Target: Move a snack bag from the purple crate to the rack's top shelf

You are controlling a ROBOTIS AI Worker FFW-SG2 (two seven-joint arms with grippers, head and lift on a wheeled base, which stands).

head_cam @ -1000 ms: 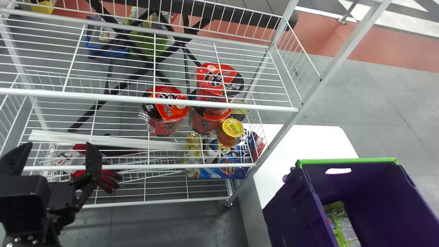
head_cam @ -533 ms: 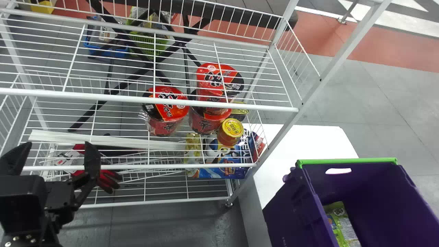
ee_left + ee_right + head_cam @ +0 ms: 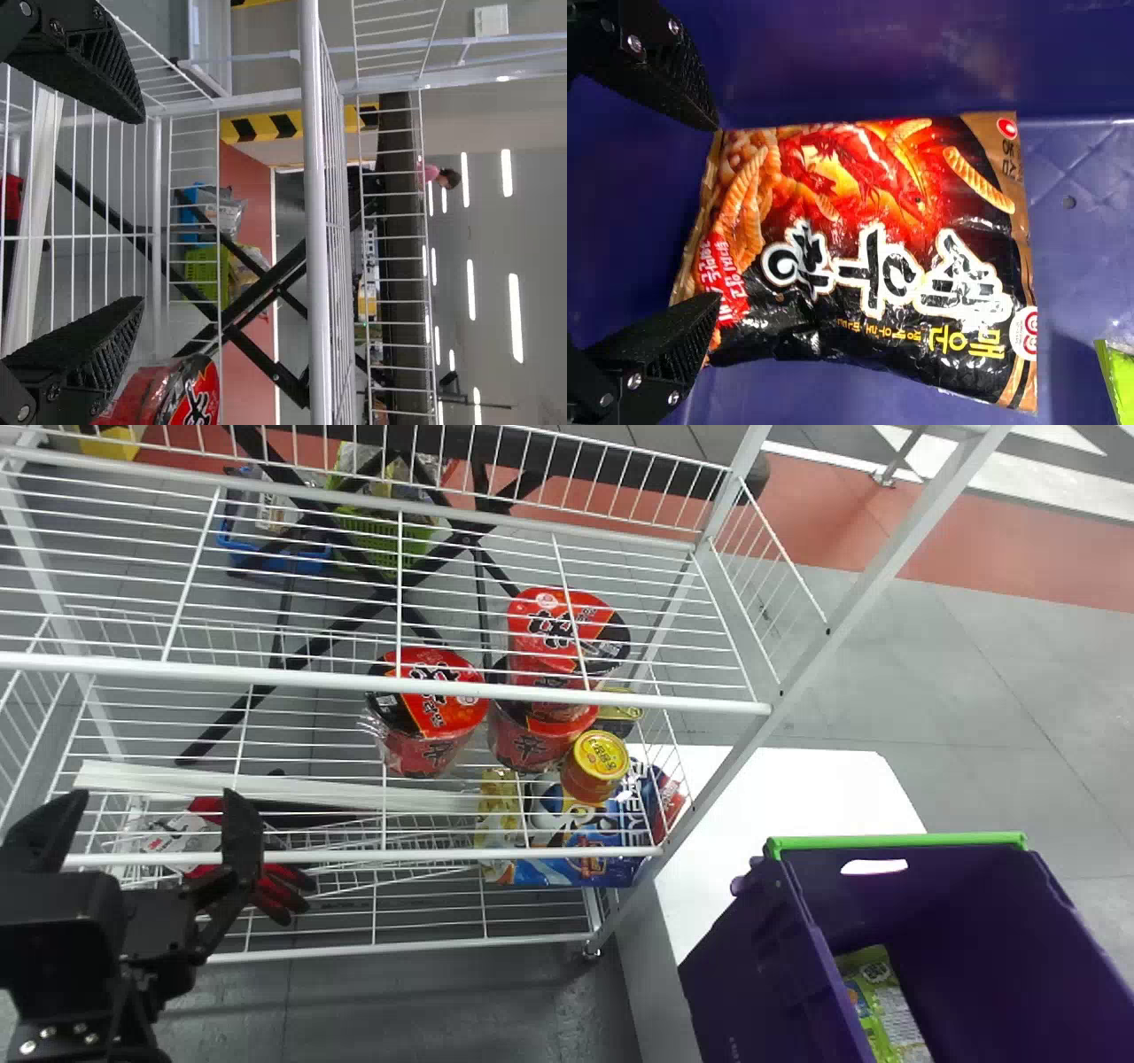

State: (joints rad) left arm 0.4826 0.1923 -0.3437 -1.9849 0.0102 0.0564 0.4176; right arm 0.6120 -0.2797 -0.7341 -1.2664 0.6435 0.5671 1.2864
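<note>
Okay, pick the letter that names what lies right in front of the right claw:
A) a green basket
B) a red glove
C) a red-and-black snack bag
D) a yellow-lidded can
C: the red-and-black snack bag lies in the purple crate, just ahead of the right claw's parted fingers.
</note>
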